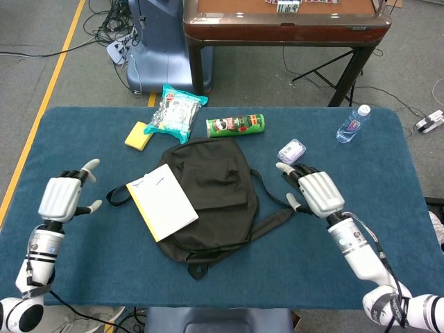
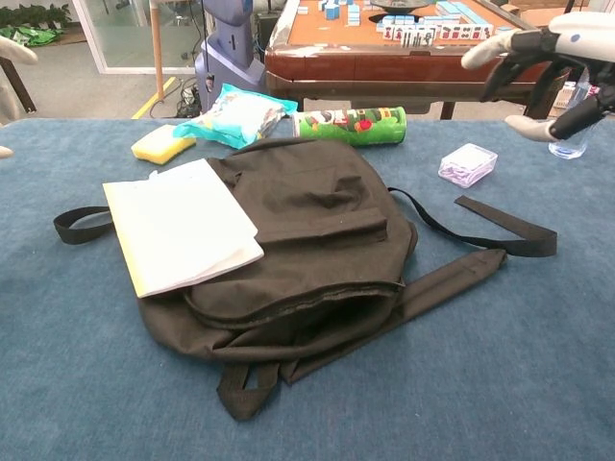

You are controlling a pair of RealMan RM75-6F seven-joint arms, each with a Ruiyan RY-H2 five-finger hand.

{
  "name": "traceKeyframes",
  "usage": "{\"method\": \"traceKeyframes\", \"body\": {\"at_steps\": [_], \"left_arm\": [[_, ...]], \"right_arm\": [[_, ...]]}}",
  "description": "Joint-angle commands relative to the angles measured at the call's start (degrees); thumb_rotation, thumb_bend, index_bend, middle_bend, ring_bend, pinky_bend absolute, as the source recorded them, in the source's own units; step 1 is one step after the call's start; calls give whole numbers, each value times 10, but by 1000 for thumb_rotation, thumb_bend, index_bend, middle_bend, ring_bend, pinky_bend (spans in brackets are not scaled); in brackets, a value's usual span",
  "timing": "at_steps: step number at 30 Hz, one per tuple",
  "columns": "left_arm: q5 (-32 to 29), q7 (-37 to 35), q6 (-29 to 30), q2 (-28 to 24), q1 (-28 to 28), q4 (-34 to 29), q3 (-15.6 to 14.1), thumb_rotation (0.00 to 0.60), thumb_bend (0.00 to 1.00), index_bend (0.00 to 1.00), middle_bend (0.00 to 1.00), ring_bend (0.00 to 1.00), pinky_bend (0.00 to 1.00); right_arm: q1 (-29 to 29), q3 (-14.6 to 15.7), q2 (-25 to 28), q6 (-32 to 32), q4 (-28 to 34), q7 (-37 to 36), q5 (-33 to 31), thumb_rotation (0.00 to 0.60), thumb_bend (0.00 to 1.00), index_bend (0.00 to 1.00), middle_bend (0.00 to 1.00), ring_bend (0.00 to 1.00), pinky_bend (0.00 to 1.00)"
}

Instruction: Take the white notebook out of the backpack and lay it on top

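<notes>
The white notebook (image 1: pixel 163 202) (image 2: pixel 180 225) lies flat on the left part of the black backpack (image 1: pixel 211 194) (image 2: pixel 307 250), overhanging its left edge. Nothing holds it. My left hand (image 1: pixel 64 197) hovers well to the left of the bag, fingers apart and empty; in the chest view only a sliver of that hand (image 2: pixel 10 53) shows at the left edge. My right hand (image 1: pixel 316 192) (image 2: pixel 553 67) floats to the right of the bag, also spread and empty.
Behind the bag lie a yellow sponge (image 1: pixel 139 135), a teal snack bag (image 1: pixel 174 111) and a green chips can (image 1: pixel 236 125). A small clear box (image 1: pixel 292 150) and a water bottle (image 1: pixel 352 124) sit at the back right. A backpack strap (image 2: pixel 500 226) trails right.
</notes>
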State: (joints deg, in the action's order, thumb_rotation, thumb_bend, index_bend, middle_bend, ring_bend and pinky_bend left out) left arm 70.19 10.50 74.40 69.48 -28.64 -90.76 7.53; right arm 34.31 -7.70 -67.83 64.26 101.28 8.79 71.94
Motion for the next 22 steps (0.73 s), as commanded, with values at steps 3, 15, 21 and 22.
{"method": "traceKeyframes", "body": {"at_steps": [3, 15, 21, 22], "left_arm": [[-36, 42, 40, -15, 46, -1, -4, 600, 201, 241, 416, 382, 327], [-32, 69, 118, -35, 128, -39, -28, 600, 201, 303, 413, 382, 326], [20, 51, 167, -30, 166, -51, -45, 600, 201, 310, 413, 382, 322], [27, 52, 173, -29, 171, -52, -48, 600, 201, 310, 413, 382, 321]], "right_arm": [[-58, 26, 1, 79, -14, -2, 42, 600, 507, 208, 396, 312, 388], [-186, 82, 7, 217, -29, -38, 111, 600, 522, 299, 438, 341, 397], [-234, 99, 18, 252, -28, -49, 120, 600, 522, 314, 438, 341, 397], [-240, 101, 19, 257, -29, -52, 122, 600, 522, 314, 437, 341, 397]]}}
